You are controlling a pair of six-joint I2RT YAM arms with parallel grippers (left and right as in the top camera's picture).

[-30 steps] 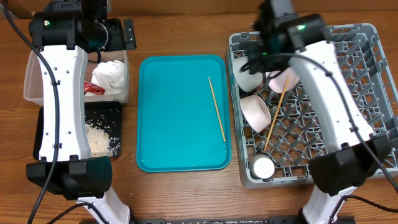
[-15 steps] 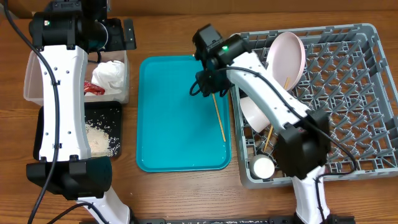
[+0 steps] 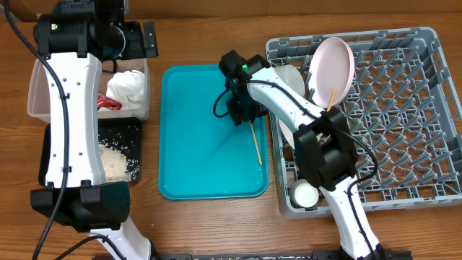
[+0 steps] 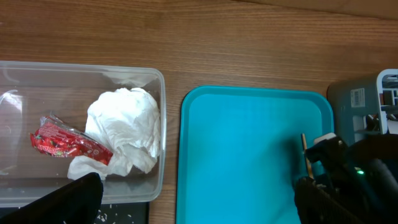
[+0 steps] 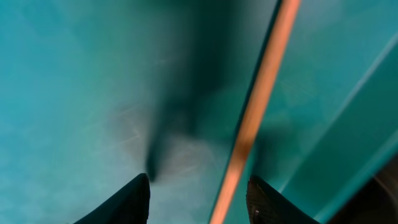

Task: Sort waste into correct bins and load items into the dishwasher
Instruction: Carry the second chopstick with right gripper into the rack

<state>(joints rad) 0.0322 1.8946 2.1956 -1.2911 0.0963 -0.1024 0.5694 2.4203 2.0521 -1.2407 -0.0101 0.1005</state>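
Note:
One wooden chopstick lies on the teal tray. My right gripper is low over its far end. In the right wrist view the chopstick runs between the two dark fingertips, closer to the right one, and the right gripper is open around it without touching. My left gripper hangs open and empty over the clear tub, which holds the white napkin and red wrapper. Rice lies in the black tray.
The grey dish rack at the right holds a pink plate on edge, two white bowls, a small white cup and a second chopstick. The teal tray's right rim lies close beside the rack.
My right arm has swung from the dish rack over to the teal tray and come down over the chopstick. The pink plate now shows in the rack. The left arm has not moved.

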